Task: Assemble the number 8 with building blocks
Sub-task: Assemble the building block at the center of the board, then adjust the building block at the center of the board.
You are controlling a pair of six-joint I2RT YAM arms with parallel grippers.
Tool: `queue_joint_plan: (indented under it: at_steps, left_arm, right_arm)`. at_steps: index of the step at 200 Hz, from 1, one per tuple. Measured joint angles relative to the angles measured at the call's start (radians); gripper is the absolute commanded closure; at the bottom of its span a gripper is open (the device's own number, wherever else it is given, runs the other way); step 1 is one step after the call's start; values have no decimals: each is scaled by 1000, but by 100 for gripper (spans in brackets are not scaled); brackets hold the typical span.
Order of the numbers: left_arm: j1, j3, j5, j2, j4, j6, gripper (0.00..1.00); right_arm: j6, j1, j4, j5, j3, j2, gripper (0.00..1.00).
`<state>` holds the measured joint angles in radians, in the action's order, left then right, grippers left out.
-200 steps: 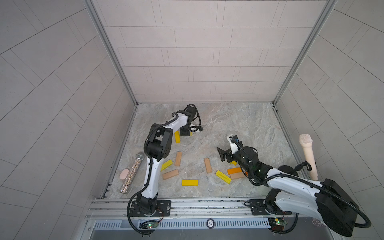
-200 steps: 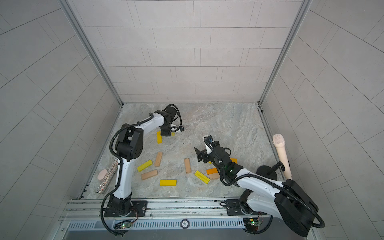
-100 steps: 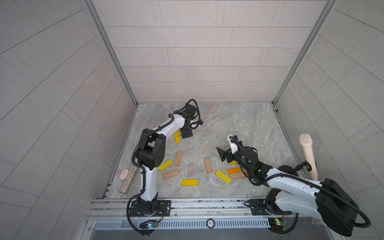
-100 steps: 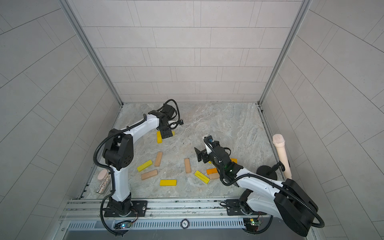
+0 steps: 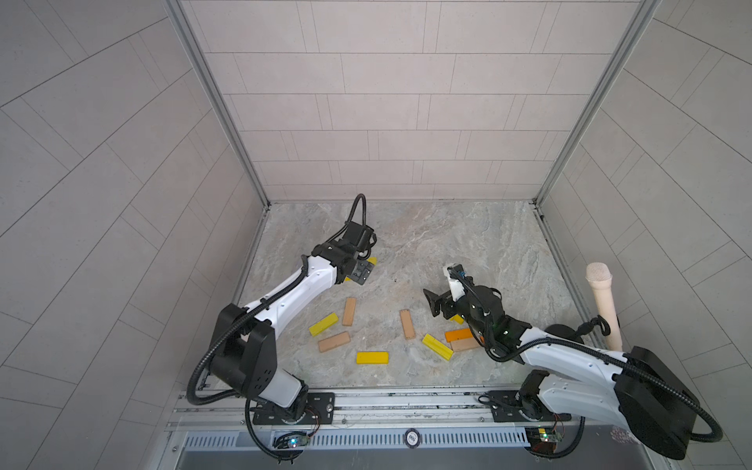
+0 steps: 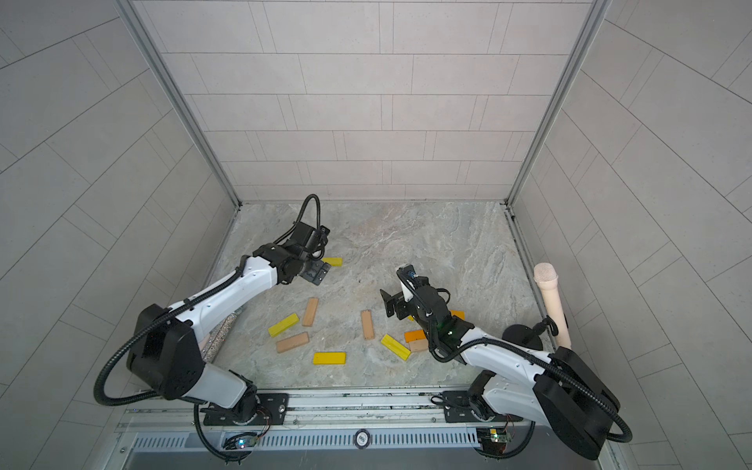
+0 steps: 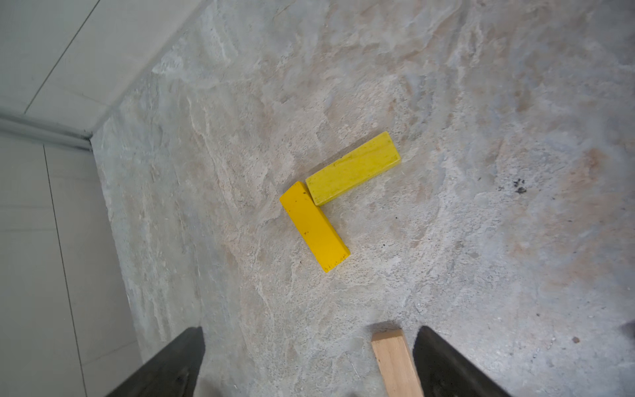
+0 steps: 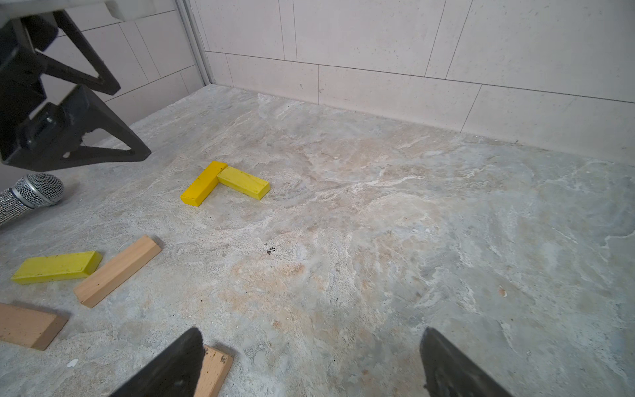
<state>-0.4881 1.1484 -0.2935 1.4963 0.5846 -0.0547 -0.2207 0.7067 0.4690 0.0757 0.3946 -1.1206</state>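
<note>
Smooth deep yellow bar (image 7: 314, 227) and grainy lemon bar (image 7: 353, 168) touch in an L on veined counter (image 7: 481, 103); left end effector (image 7: 309, 335) and right end effector (image 8: 312, 332) gape empty.

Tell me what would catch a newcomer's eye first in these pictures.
First, the two yellow blocks lying joined in an L on the stone floor, towards its far left, close by the open left gripper. Next, the loose blocks, yellow, tan and orange, scattered nearer the front. A beige microphone stands at the right edge.
</note>
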Motion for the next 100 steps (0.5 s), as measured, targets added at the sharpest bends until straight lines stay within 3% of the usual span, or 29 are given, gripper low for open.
queue_joint_plan:
  at_steps: [41, 100]
  left_arm:
    - [30, -25, 16, 37, -16, 197, 5]
    - [88, 32, 80, 201, -13, 390, 11]
  right_arm:
    - [-1, 0, -8, 0, 9, -12, 1]
    - [-5, 0, -29, 1, 34, -18, 1]
